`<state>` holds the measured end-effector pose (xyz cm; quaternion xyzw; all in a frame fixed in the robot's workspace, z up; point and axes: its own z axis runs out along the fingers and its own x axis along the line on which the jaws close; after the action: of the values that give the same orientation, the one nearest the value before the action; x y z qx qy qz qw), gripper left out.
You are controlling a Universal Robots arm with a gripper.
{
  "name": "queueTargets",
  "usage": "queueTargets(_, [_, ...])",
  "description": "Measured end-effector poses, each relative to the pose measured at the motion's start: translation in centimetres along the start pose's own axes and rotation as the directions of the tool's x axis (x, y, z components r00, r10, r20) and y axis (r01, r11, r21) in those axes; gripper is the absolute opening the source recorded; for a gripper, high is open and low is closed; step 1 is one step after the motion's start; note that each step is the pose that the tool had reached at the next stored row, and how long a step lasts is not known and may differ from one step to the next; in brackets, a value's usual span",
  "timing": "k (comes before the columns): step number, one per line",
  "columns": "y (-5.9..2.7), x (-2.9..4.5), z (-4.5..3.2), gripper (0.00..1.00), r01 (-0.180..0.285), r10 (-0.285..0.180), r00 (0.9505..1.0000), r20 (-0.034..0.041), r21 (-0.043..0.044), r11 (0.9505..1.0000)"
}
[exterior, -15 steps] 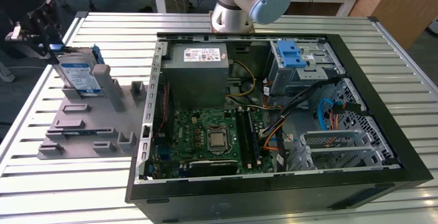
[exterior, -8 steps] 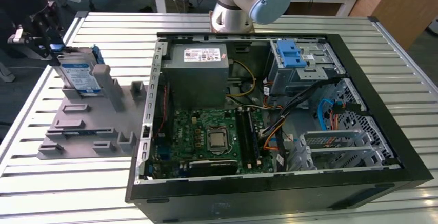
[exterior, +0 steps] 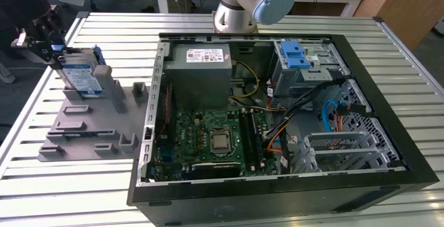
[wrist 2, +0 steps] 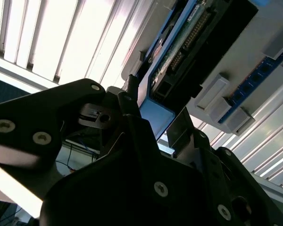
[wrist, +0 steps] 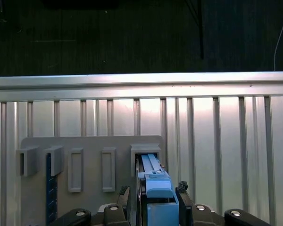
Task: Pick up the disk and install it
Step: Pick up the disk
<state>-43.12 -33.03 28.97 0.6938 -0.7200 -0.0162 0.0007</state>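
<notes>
One disk point(exterior: 80, 79) is seen standing on edge in a slot of the grey rack point(exterior: 90, 128). The rack is laid on the slatted surface point(exterior: 83, 185) at the exterior view's left, just beside the open computer case point(exterior: 277, 198). The disk is held upright by the slot. This is judged to be so that its narrow upper edge is offered to a grip from above, while its labelled flat side is left clear.

The hand point(wrist: 153, 192) is placed directly over that slot, with the blue frame of the disk lying between its two sides. Whether the disk is pinched or the hand is merely spread around it cannot be told. The disk is not yet lifted, since its lower part is seated in the rack.

The case is laid on its side with the cover off, so its inside can be reached from above. A metal drive cage point(exterior: 315, 71) with a blue latch point(exterior: 295, 55) is seen at its far corner, next to a grey metal box point(exterior: 201, 79). The cage is well apart from the rack, but the empty metal cage at the case's near right is judged to be the place meant for the disk.
</notes>
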Motion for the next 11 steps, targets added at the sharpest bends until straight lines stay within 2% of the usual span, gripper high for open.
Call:
queueTargets(6, [0.00, 0.01, 0.22, 0.49, 0.000, 0.000, 1.0000, 0.0000, -0.0001, 1.0000])
queueTargets(7, [0.00, 0.01, 0.23, 0.42, -0.001, 0.001, 1.0000, 0.0000, 0.0000, 1.0000])
queueTargets(10, [-0.01, 0.01, 0.23, 0.41, -0.001, 0.001, 1.0000, -0.0001, 0.0000, 1.0000])
queueTargets(11, [-0.01, 0.01, 0.23, 0.36, -0.001, 0.001, 1.0000, -0.0003, 0.0000, 1.0000])
